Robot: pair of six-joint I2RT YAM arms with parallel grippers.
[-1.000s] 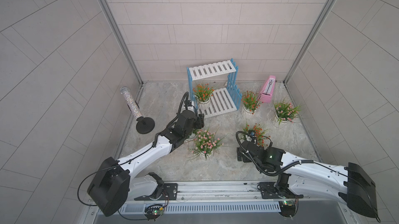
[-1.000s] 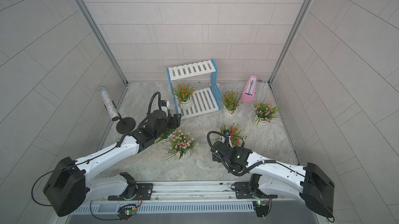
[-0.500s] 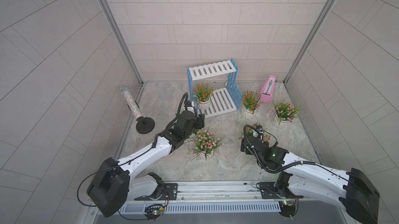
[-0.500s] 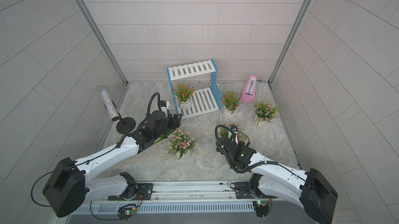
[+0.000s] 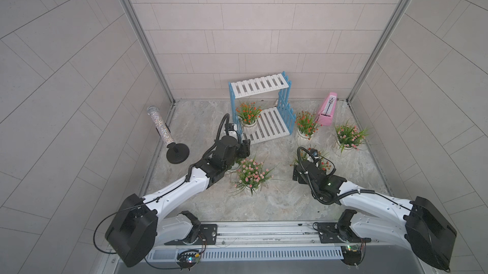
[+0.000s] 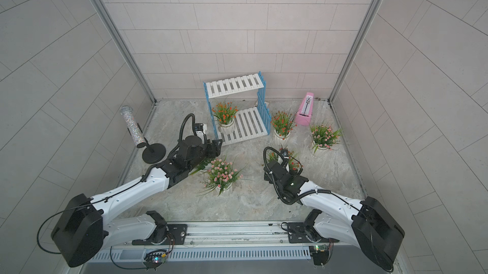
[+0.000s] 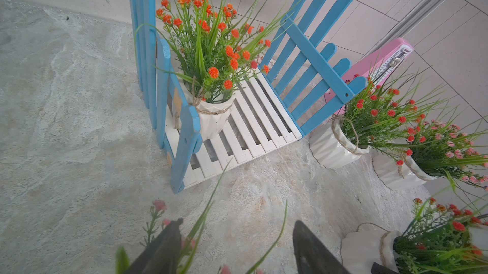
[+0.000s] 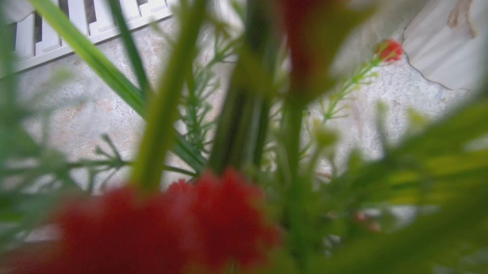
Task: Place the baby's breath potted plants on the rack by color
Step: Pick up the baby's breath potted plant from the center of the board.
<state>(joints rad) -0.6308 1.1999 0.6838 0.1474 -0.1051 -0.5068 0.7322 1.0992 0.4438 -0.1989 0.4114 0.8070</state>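
Now | left claw [image 7: 237,222] low before rack [image 7: 264,132], grip unclear | right claw [image 5: 311,161] spread, nose-down in orange-red plant [image 5: 325,165]

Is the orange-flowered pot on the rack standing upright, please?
Upright: the orange-flowered pot rests on its base on the rack's lower shelf, stems rising.
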